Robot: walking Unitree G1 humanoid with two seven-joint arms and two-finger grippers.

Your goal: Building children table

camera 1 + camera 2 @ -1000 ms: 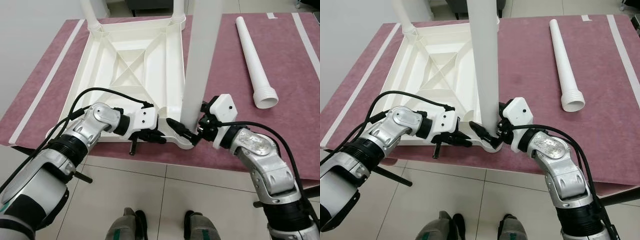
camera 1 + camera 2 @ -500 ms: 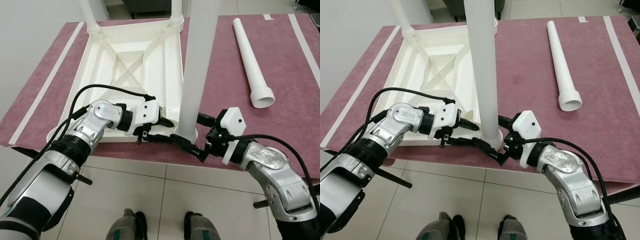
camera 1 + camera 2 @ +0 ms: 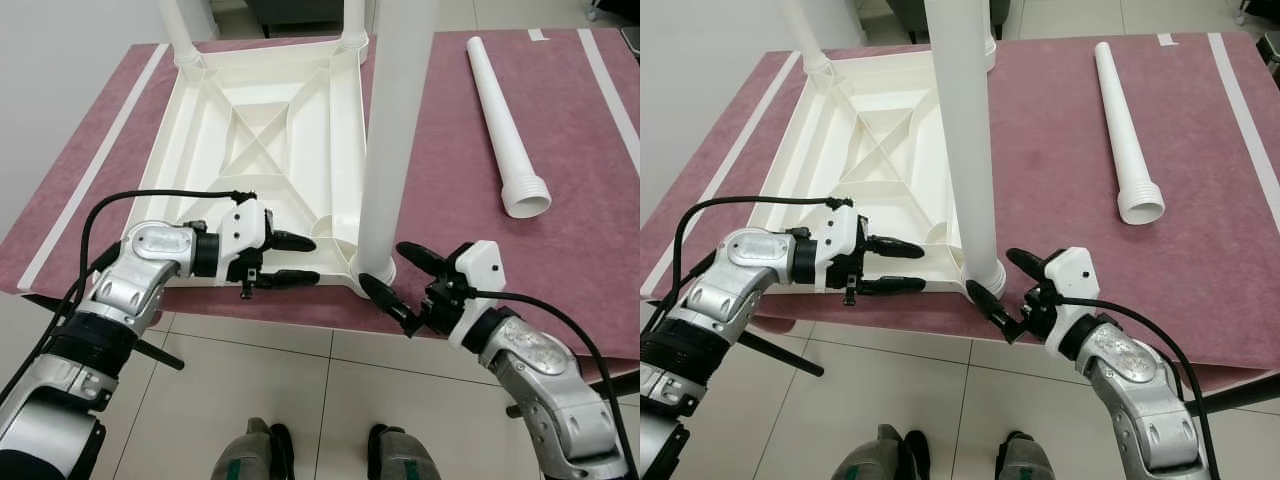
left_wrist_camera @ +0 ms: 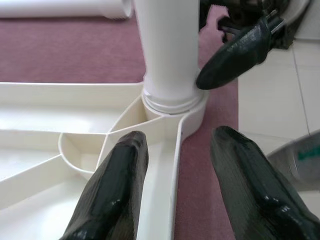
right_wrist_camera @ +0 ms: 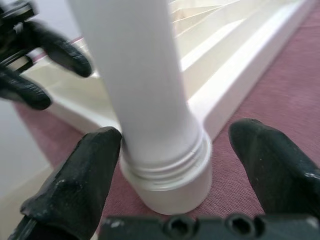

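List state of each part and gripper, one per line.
Tabletop: upside down on the mat.
Near leg: upright, seated in the corner socket.
Far legs: upright in their sockets.
Loose leg: lying on the mat, unfitted.
Left gripper: open, straddling the tabletop rim.
Right gripper: open, around the near leg's base.

My left gripper (image 3: 298, 259) spreads its fingers over the near rim of the upturned white tabletop (image 3: 262, 150); my right gripper (image 3: 399, 276) brackets, fingers apart, the base of the upright leg (image 3: 396, 130) screwed into its corner socket.
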